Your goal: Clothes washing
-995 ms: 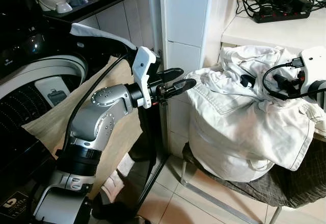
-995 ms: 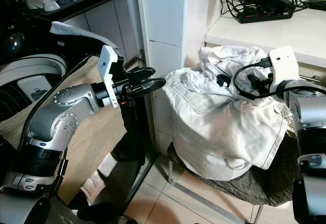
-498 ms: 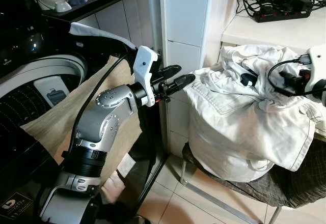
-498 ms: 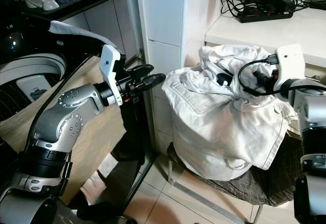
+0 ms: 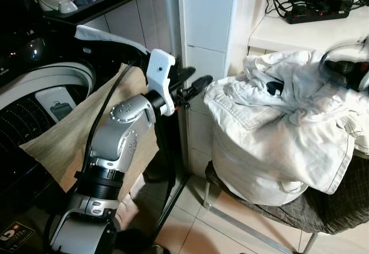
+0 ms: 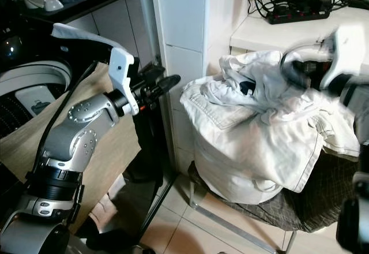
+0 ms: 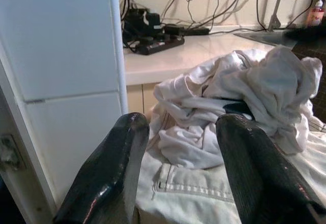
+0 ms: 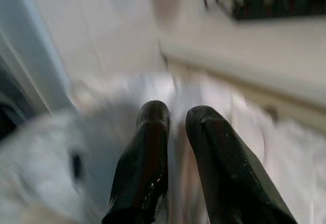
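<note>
With the left gripper (image 5: pixel 196 84) held apart beside the white clothes pile (image 5: pixel 277 133) and the right gripper (image 8: pixel 175 132) nearly closed and empty, a deep, firm grasp of bunched fabric is advised.

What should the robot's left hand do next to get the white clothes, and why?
Probably reach the left gripper forward a little and close on the nearest fold of the white clothes. Its fingers are open and aimed at the pile on the chair, but hang short of the cloth beside the white pillar, gripping nothing.
</note>
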You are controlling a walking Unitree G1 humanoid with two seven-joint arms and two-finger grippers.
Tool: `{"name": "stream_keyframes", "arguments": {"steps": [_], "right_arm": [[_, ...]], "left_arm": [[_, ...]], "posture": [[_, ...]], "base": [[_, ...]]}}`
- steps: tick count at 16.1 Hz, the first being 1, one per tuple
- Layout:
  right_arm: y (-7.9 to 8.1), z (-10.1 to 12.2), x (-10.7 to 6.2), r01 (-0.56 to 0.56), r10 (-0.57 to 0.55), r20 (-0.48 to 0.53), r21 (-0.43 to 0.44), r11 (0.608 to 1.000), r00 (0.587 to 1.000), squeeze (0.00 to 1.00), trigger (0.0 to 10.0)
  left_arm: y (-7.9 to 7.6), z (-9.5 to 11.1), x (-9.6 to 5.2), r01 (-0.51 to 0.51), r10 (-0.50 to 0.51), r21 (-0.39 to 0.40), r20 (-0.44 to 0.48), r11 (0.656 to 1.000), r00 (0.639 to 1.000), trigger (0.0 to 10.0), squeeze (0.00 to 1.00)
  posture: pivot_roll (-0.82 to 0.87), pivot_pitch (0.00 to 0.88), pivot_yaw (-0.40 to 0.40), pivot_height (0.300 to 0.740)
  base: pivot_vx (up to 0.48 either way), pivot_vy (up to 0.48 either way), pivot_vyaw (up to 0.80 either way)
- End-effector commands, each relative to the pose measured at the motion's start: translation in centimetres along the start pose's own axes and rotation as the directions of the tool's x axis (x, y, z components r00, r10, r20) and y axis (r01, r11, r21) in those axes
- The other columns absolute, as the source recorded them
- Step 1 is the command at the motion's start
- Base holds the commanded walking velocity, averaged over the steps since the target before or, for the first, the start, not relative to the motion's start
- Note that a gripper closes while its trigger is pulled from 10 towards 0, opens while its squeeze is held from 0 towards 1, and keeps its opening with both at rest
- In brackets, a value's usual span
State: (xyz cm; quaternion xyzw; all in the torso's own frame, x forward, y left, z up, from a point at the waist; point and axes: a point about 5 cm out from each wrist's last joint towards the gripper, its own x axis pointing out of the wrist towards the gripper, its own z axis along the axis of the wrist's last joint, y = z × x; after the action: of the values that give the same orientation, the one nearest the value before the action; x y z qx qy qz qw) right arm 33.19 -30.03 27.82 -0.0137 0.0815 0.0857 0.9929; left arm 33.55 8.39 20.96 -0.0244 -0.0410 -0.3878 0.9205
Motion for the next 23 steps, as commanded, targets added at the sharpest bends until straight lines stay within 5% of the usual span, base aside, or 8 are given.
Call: {"name": "stream_keyframes", "arguments": {"steps": [1, 3, 5, 6, 7, 8, 9, 23], "right_arm": [[0.6, 2.8, -0.9, -0.054, 0.052, 0.094, 0.022, 0.998, 0.994, 0.00, 0.0], [1.5, 4.6, -1.3, -0.113, 0.106, 0.151, 0.042, 0.993, 0.983, 0.00, 0.0], [1.6, 4.6, -1.7, -0.088, 0.093, 0.105, -0.050, 0.995, 0.990, 0.00, 0.0], [0.8, 3.3, -1.7, 0.020, -0.011, 0.039, -0.253, 0.967, 0.999, 0.00, 4.0], [0.4, 1.9, -1.5, 0.053, -0.058, -0.015, -0.258, 0.965, 0.998, 0.07, 10.0], [0.3, 1.3, -1.4, 0.060, -0.071, -0.043, -0.216, 0.975, 0.997, 0.07, 10.0], [0.2, 0.4, -1.5, 0.062, -0.089, -0.095, -0.256, 0.965, 0.992, 1.00, 10.0], [-0.7, 0.6, -1.9, 0.040, -0.053, -0.088, -0.142, 0.989, 0.995, 1.00, 10.0]], "left_arm": [[0.1, 0.5, 0.4, -0.011, 0.011, 0.005, 0.014, 1.000, 1.000, 10.0, 0.00], [-0.1, 0.8, 0.7, -0.017, 0.016, 0.005, 0.029, 1.000, 0.999, 10.0, 0.00], [-0.2, 0.7, 0.9, -0.015, 0.015, 0.012, 0.032, 1.000, 0.999, 10.0, 0.00], [-0.2, 0.7, 0.9, -0.013, 0.013, 0.014, 0.031, 1.000, 0.999, 10.0, 0.00], [-0.5, 0.6, 0.9, 0.004, -0.004, 0.013, 0.026, 1.000, 1.000, 10.0, 0.00], [-0.6, 0.5, 1.0, 0.015, -0.016, 0.014, 0.023, 1.000, 1.000, 10.0, 0.00], [-0.9, 0.4, 0.9, 0.046, -0.046, 0.025, 0.010, 0.999, 0.999, 10.0, 0.00], [-1.4, 0.3, 0.6, 0.120, -0.119, 0.053, -0.023, 0.991, 0.993, 10.0, 0.00]], "posture": [[-0.13, 0.000, 0.082, 0.740], [-0.14, 0.000, 0.085, 0.740], [-0.14, 0.000, 0.085, 0.740], [-0.15, 0.000, 0.087, 0.740], [-0.14, 0.000, 0.087, 0.740], [-0.14, 0.000, 0.086, 0.740], [-0.14, 0.000, 0.086, 0.740], [-0.14, 0.000, 0.102, 0.740]], "base": [[0.000, 0.000, 0.00], [0.000, 0.000, 0.00], [0.000, 0.000, 0.00], [0.000, 0.000, 0.00], [0.000, 0.000, 0.00], [0.000, 0.000, 0.00], [0.000, 0.000, 0.00], [0.000, 0.000, 0.00]]}}
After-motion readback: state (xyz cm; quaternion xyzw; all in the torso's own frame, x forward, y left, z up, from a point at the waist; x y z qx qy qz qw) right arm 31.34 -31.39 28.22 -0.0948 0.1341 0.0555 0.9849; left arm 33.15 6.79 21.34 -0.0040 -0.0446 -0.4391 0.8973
